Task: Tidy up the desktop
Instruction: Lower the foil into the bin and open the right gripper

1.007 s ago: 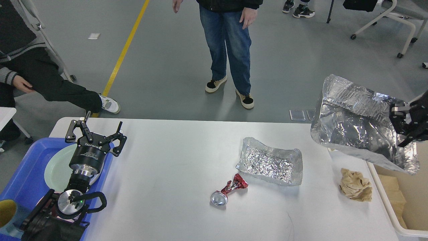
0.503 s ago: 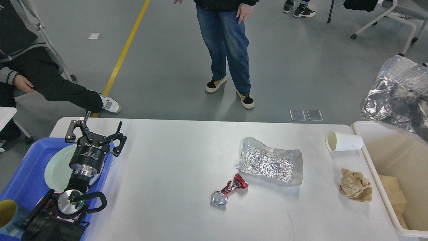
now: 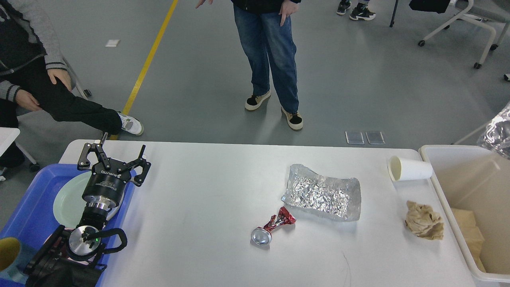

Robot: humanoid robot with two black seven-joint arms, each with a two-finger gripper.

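Filling most of the lower frame: the desktop [image 3: 207, 207], a plain white-grey table with rounded corners. Hovering at its left edge, the left gripper [image 3: 114, 161], fingers [image 3: 88, 153] spread wide and grasping nothing, poised over a pale green plate [image 3: 67, 201] inside a blue tray [image 3: 30, 207] at lower left. No right gripper anywhere in frame, so no telling how its fingers stand. Lying right of centre on the table, a crumpled sheet of silver foil [image 3: 322, 195]; just below and left of it, close beside but apart, a crushed red can [image 3: 273, 229] with its shiny end toward the bottom of the frame. Tipped on its side near the table's upper right corner, a white paper cup [image 3: 410, 169], mouth facing left. Below the cup, a wadded brown paper napkin [image 3: 424, 225]. Standing at the right edge, a cream-white bin [image 3: 442, 191] with tan pieces inside. Showing at the far right edge above the bin, a scrap of silver foil bag [image 3: 498, 133], cut off by the frame.
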